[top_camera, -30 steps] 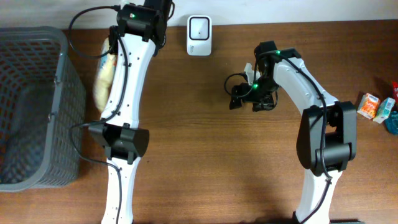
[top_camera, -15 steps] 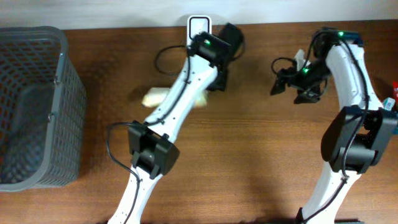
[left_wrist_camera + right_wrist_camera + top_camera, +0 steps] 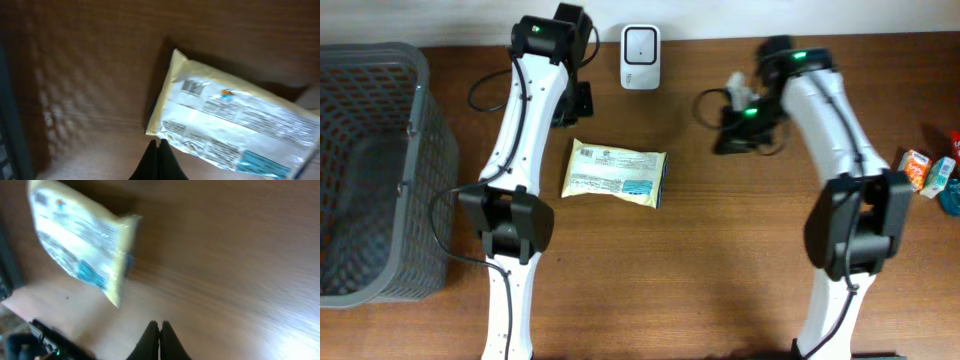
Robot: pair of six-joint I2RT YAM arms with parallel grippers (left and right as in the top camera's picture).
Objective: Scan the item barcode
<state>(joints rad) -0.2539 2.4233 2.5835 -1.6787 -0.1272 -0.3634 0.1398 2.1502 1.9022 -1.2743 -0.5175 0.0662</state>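
Observation:
The item, a pale yellow packet with blue print and a label of small text facing up, lies flat on the wooden table below the white barcode scanner. My left gripper hangs shut and empty just up-left of the packet. The left wrist view shows the packet close beyond the shut gripper. My right gripper is shut and empty to the right of the packet, apart from it. In the right wrist view the packet lies well away from the gripper.
A dark grey mesh basket fills the table's left side. Two small cartons sit at the far right edge. The scanner stands against the back edge.
The packet, earlier carried by the left arm towards the scanner, now lies on the table. The left arm has swung back left. The right gripper has shut and risen.

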